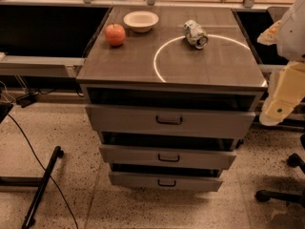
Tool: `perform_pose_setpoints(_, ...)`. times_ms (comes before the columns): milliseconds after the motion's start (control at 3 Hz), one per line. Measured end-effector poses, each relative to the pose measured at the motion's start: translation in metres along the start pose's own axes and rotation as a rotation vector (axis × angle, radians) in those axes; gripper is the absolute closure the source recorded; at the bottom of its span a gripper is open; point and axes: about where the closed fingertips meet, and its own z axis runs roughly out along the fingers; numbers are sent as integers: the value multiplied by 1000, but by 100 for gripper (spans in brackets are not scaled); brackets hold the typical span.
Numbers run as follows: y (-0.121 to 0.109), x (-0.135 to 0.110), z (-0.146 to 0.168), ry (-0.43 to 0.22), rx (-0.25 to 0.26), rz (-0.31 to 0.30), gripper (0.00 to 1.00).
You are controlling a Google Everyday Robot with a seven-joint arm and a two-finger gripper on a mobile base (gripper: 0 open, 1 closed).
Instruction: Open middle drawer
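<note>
A grey cabinet holds three drawers stacked one above another. The middle drawer (168,157) is the mid-sized grey front with a small black bar handle (169,159) at its centre. It lies between the tallest top drawer (169,120) and the slim bottom drawer (166,181). A dark gap shows above each front. My arm hangs at the right edge of the view, and its cream end, the gripper (276,109), is higher than the cabinet top. The gripper is to the right of the cabinet and clear of it, far from the middle drawer's handle.
On the cabinet top (143,63) are a red apple (115,34), a white bowl (141,20) and a crushed can (196,33). A black stand leg and cable (43,185) lie on the floor at left. Chair castors (279,194) stand at lower right.
</note>
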Motion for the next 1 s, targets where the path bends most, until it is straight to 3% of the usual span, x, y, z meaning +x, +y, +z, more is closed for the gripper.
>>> perform_pose_setpoints(333,0,0,10,-21,-2,0,0)
perform_pose_setpoints(667,30,13,63,-142,-61,-12,0)
perform_pose_setpoints(1000,39,11,84,-280,-26,-63,0)
